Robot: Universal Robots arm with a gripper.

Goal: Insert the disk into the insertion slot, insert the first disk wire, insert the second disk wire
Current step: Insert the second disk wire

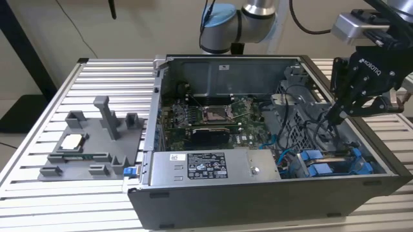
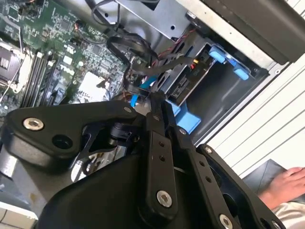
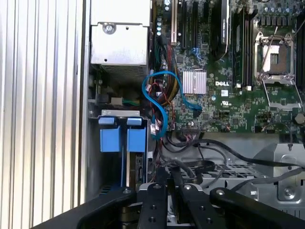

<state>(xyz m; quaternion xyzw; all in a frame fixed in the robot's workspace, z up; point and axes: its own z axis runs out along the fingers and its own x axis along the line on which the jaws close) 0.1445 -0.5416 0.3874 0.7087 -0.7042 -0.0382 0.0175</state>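
At the exterior view's left, on the one ribbed aluminium table [image 1: 38, 205], lies one grey plastic fixture tray [image 1: 106, 147]. It carries one small square silver chip [image 1: 71, 141] and one thin green memory stick [image 1: 84, 156]. Just beside the tray, toward the exterior view's right, stands one open dark grey metal computer case [image 1: 258, 205]. Inside it I count one green motherboard [image 1: 193, 116] at the back and one grey labelled power-supply box [image 1: 213, 166] along the near wall. Past the box, one thin blue wire [image 3: 159, 102] loops up over the board's edge among a tangle of black cables. Further right, in the case's near corner, the flat hard disk in its bright blue plastic carrier [image 1: 314, 166] sits down in the narrow dark grey metal insertion slot [image 2: 228, 90]. What I see of the disk is mostly the blue frame, and in the first wrist view two blue tabs [image 3: 109, 138] stand side by side at the slot's mouth. Farthest right, my black metal claw [image 1: 332, 116] reaches down into the case just behind the slot, among the cables. Its two fingers are nearly together at the tips [image 2: 157, 98], close to the blue wire's end. Whether a wire is nipped between them I cannot tell. In the second wrist view one person's hand [image 2: 286, 183] lies outside the case.
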